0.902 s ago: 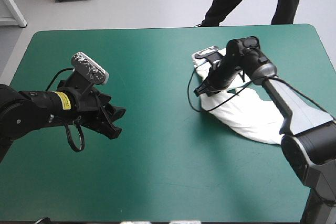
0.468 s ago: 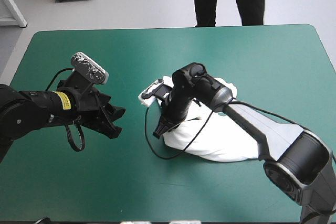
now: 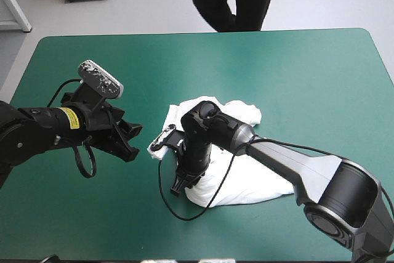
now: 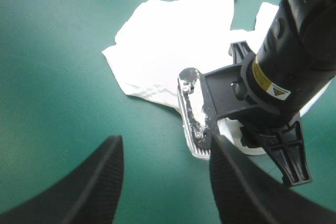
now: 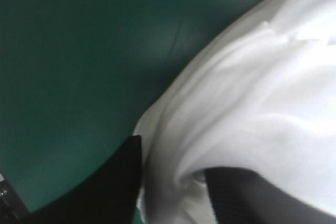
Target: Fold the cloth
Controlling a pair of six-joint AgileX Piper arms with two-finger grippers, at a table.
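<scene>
Between the opening black fingers of the right pincer (image 3: 177, 188) sits a fold of the white T-shirt (image 3: 246, 183), the rest crumpled behind it on the teal-green table (image 3: 295, 72), a hold seemingly meant for pulling it into reach. Ahead of the left pincer (image 3: 132, 143), wide and empty, the T-shirt lies near, probably so a second edge can be taken

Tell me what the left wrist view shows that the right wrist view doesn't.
Left wrist only: the open left gripper over bare teal-green cover, most of the crumpled T-shirt, and the right gripper seen from outside, down on the cloth. Right wrist only: that gripper's fingers opening around a fold of the T-shirt. Both: white cloth lying on the cover.
</scene>
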